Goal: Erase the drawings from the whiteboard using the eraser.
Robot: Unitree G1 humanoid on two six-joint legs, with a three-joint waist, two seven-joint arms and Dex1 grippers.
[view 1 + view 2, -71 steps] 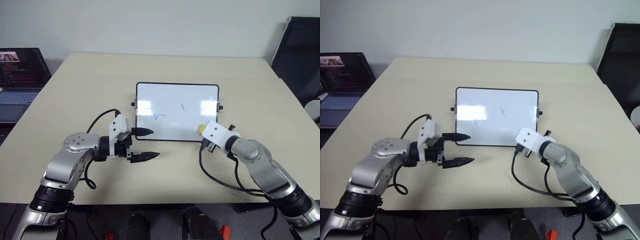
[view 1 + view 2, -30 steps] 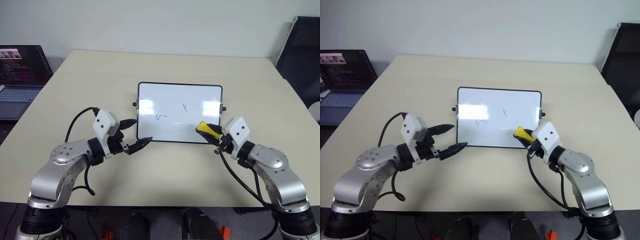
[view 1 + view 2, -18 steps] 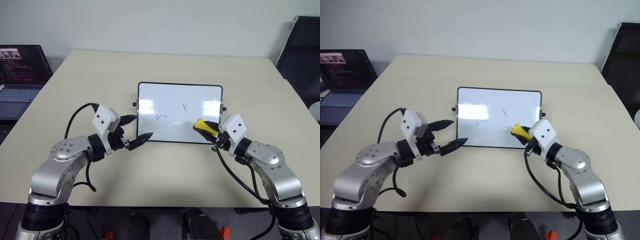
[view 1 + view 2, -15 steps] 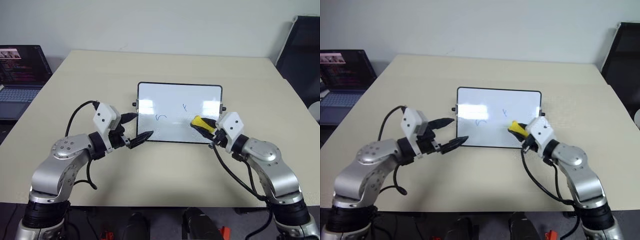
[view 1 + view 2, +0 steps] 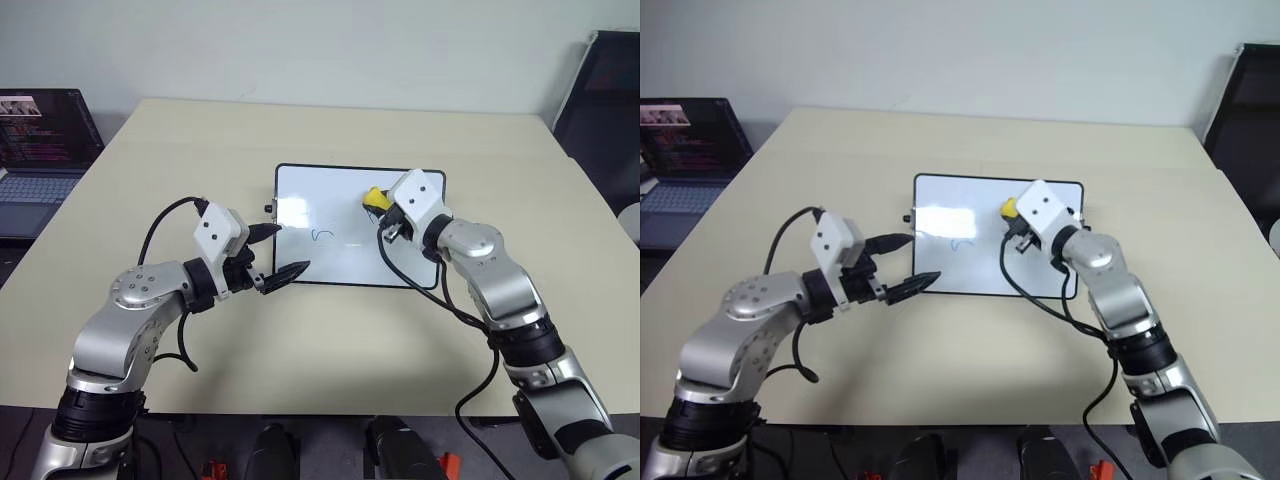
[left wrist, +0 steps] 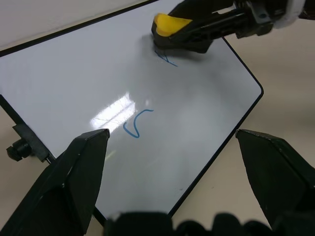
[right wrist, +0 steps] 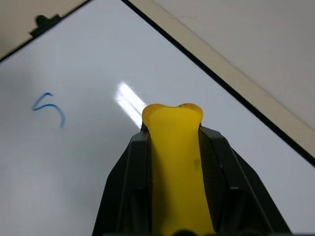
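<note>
Bright, even indoor light over a pale table [image 5: 330, 340], with sharp head views.
Overhead light leaves white glare patches on the glossy whiteboard [image 5: 345, 262], and soft faint shadows lie under the arms. In the wrist views, the near black fingers [image 6: 81, 172] and the yellow eraser [image 7: 174, 162] look slightly soft.

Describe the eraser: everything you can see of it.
The eraser is a small yellow block with a rounded, slightly notched front end and a black underside. The right gripper clamps it between its black fingers. It sits low over the whiteboard, at the blue scribble nearer the board's far edge; contact with the surface cannot be confirmed.
</note>
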